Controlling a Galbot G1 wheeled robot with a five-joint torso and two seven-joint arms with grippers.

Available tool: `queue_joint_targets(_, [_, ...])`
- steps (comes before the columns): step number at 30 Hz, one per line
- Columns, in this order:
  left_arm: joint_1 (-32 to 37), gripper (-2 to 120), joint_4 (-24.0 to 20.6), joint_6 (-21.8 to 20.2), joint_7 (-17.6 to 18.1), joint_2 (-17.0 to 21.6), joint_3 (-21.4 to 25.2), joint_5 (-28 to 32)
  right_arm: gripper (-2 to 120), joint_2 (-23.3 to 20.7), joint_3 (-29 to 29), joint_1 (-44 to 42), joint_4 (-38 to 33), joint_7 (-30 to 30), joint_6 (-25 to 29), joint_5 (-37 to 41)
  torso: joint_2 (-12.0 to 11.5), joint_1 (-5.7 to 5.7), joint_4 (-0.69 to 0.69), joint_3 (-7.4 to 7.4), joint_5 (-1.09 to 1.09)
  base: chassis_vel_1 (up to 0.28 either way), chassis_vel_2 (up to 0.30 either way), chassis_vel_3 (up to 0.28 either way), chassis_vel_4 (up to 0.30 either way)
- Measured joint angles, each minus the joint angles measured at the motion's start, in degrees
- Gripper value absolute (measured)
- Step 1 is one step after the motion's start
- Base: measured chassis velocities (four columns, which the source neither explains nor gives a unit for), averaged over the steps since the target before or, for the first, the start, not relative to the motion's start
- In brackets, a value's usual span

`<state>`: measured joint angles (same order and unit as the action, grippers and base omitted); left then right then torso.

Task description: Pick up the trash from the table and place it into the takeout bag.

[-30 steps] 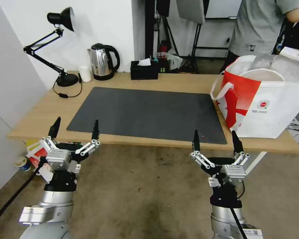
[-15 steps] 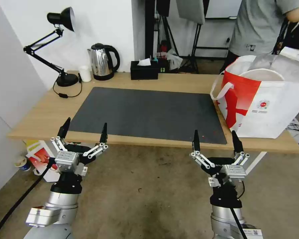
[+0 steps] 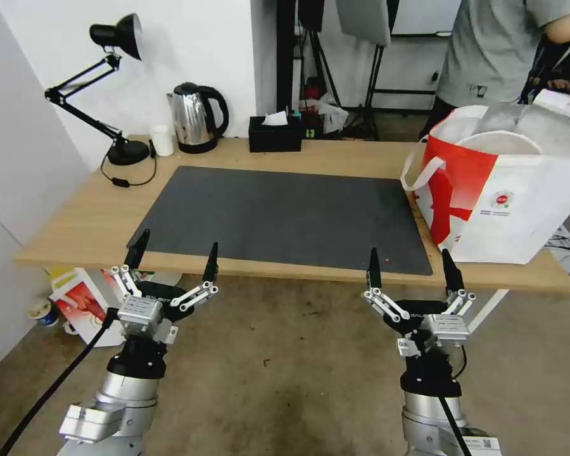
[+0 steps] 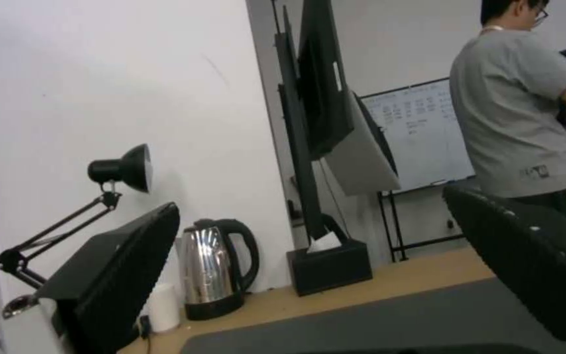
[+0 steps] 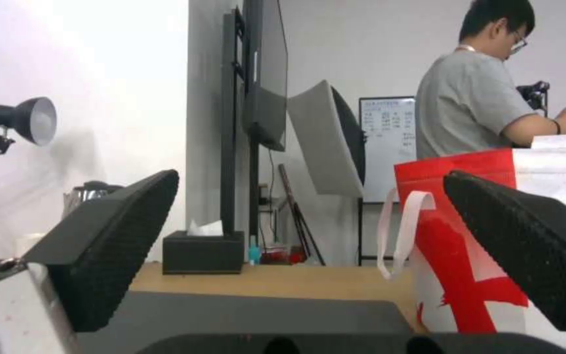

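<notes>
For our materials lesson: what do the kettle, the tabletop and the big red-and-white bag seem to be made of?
Kettle: polished steel, judging by its mirror-like shine, with a black, probably plastic, handle. Tabletop: light wood or wood-look laminate, matte and pale; the grain is too faint to tell. Bag: probably a coated fabric or plastic sheet, as it stands boxy with soft strap handles.

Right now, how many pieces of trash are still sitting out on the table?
0. The table and its dark grey mat carry no bowls. A white rounded rim shows inside the takeout bag; what else lies in there is hidden.
</notes>
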<state>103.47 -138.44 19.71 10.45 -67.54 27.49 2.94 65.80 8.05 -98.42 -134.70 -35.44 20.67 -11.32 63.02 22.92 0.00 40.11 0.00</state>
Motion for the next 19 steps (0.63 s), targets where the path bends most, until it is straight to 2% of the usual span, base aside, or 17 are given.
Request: queue_joint_targets(19, [0.11,100,0.69,1.2,1.74,-0.83,-0.25,-1.25,100,0.0,0.0,0.0,0.0,0.0,0.0,0.0,0.0,0.0,0.0,0.0,0.0,0.0,0.0,0.0,0.0])
